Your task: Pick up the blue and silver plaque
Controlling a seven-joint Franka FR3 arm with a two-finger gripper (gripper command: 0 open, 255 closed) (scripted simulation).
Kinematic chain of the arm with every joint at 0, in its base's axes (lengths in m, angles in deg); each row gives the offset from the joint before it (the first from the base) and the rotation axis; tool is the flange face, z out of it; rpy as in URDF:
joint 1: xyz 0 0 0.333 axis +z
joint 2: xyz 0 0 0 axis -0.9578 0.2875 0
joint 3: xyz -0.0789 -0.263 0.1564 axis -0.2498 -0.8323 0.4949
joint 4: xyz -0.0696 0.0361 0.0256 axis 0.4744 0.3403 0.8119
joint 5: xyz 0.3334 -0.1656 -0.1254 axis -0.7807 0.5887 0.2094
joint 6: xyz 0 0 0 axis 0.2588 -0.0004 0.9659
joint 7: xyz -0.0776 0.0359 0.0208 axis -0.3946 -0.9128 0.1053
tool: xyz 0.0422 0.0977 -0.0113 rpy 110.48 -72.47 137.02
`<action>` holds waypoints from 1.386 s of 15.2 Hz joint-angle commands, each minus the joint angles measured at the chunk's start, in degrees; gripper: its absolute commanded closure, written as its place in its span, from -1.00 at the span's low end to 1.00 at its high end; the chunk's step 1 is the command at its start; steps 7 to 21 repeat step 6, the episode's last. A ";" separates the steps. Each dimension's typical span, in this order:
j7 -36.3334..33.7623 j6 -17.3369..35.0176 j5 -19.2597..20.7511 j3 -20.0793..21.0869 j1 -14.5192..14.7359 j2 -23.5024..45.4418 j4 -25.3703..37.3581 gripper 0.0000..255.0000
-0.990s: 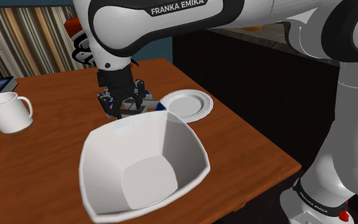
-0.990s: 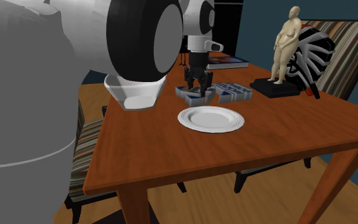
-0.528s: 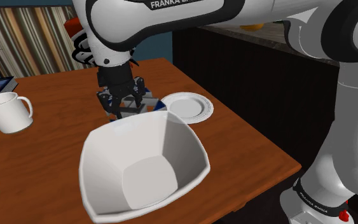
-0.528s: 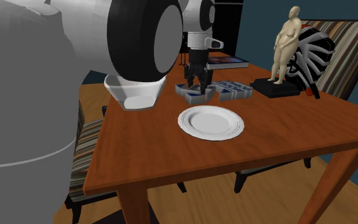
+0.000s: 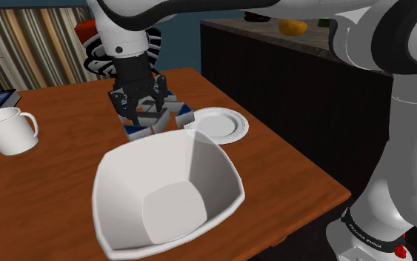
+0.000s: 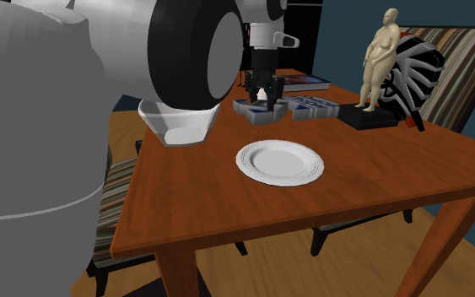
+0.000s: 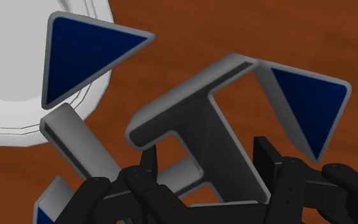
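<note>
Claw (image 5: 141, 110) hangs straight down from the white arm (image 5: 129, 33), clamped on the blue and silver letter-shaped plaque (image 5: 164, 117); plaque tilted just above the brown wooden surface (image 5: 288, 170), beside the round white plate (image 5: 220, 123).

The plaque (image 7: 190, 95) has deep blue panels framed in silver-grey. The gripper (image 7: 206, 168) is all black. The table (image 5: 288, 170) is reddish-brown. The plate (image 6: 279, 161), bowl (image 5: 166, 196) and mug (image 5: 7, 130) are white. Brown, cream and grey stripes cover what may be a chair back (image 5: 36, 44).
</note>
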 commanded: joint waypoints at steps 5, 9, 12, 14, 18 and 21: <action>-0.10 -4.85 0.62 0.03 1.13 1.46 6.39 1.00; -0.10 -4.85 0.62 0.03 1.13 1.46 6.38 1.00; -0.10 -4.85 0.62 0.03 1.13 1.46 6.38 1.00; -0.10 -4.85 0.62 0.03 1.13 1.46 6.38 1.00; -0.10 -4.85 0.62 0.03 1.13 1.46 6.38 1.00; -0.10 -4.85 0.62 0.03 1.13 1.46 6.38 1.00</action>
